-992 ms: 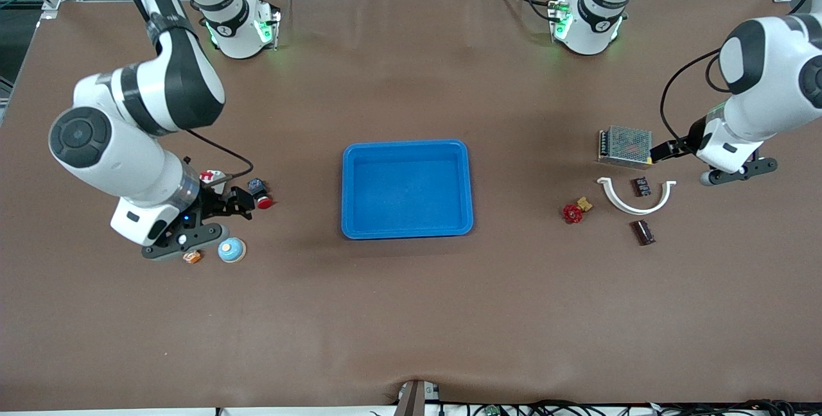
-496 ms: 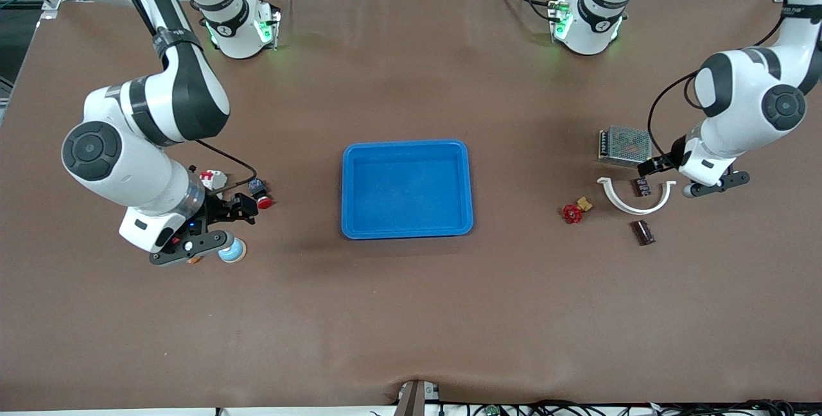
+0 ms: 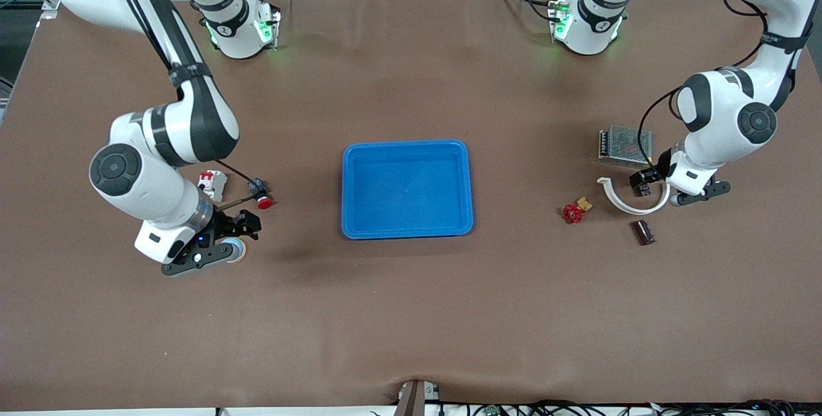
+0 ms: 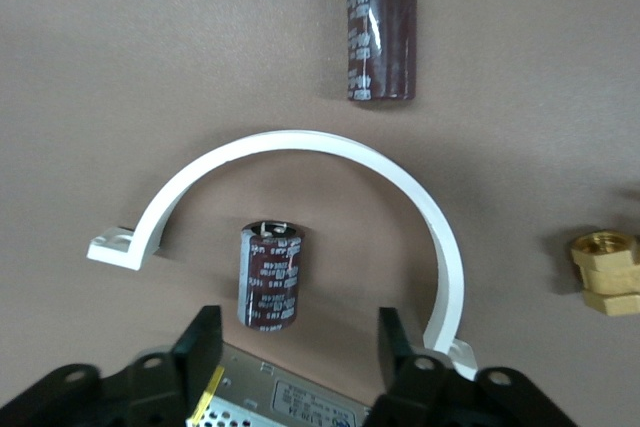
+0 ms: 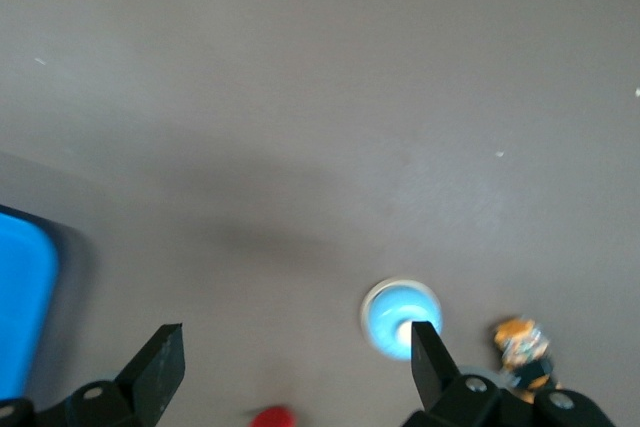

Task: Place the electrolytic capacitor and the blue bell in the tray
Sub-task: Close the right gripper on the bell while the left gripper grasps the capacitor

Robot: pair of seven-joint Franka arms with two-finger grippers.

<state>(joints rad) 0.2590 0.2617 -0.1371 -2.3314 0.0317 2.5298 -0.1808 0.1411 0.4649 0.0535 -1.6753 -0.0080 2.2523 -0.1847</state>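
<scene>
The bright blue tray [image 3: 407,144] lies empty at the table's middle; its corner shows in the right wrist view [image 5: 20,297]. The blue bell [image 3: 238,251] sits toward the right arm's end, half covered by my open right gripper [image 3: 218,250]. In the right wrist view the bell [image 5: 398,315] lies by one fingertip of the right gripper [image 5: 295,362]. One dark electrolytic capacitor [image 4: 270,275] lies inside a white half-ring clamp [image 4: 300,147], just ahead of my open, empty left gripper [image 4: 297,342]. A second capacitor [image 3: 642,232] lies nearer the front camera.
A metal-mesh power supply [image 3: 625,145], a red valve handle [image 3: 572,213] and a brass fitting [image 3: 584,203] lie round the clamp [image 3: 626,203]. A red push button [image 3: 262,201] and a white breaker [image 3: 211,183] lie near the bell. A small orange part [image 5: 522,345] lies beside the bell.
The right gripper has shifted toward the tray's side and now covers the bell. The left gripper has moved down over the clamp and capacitor.
</scene>
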